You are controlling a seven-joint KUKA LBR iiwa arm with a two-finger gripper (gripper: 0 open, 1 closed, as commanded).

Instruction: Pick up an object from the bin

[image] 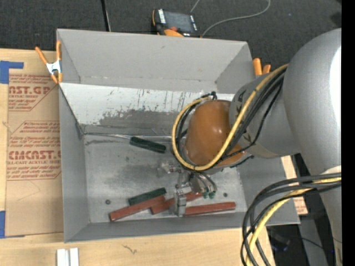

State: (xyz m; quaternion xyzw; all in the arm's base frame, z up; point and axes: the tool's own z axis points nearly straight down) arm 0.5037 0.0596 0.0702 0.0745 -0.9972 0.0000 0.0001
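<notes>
the grey arm (310, 104) runs off the edge at 3 o'clock. its orange wrist cover (208, 129) hides the bin (150, 60) floor beneath. the claw (180, 205) covers part of the reddish-brown sticks (213, 207) at 6 o'clock; the small bits (209, 193) beside it are too small to name.

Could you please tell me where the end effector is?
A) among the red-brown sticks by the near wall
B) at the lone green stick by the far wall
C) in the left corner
A: the end effector is down at the red-brown sticks by the near wall.
</notes>
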